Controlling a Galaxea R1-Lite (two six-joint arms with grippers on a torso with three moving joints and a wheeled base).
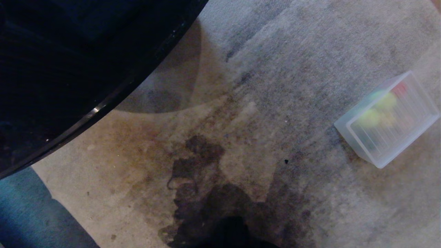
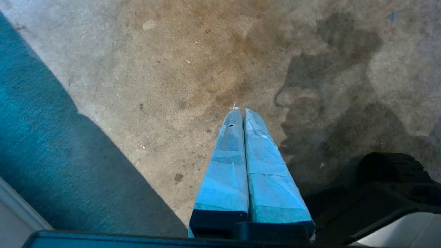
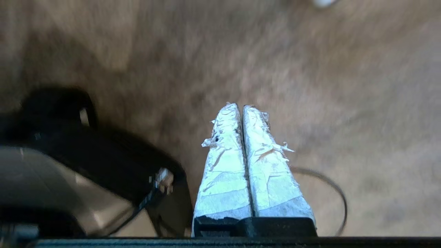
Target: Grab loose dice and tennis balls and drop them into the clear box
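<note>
The clear box [image 1: 365, 146] sits on the carpet at the right of the head view. Through its frosted walls I see two yellow-green tennis balls [image 1: 386, 101] and a red piece [image 1: 399, 89]. No dice can be made out, loose or inside the box. Neither arm appears in the head view. My left gripper [image 2: 240, 110], wrapped in blue tape, hangs shut and empty over stained carpet. My right gripper [image 3: 240, 106], wrapped in white tape, is also shut and empty above the carpet.
A dark glossy round tabletop [image 1: 69, 69] fills the upper left of the head view. A large dark stain [image 1: 206, 193] marks the carpet in front. The robot's black base [image 3: 86, 151] and a thin cable loop [image 3: 330, 189] lie near the right gripper.
</note>
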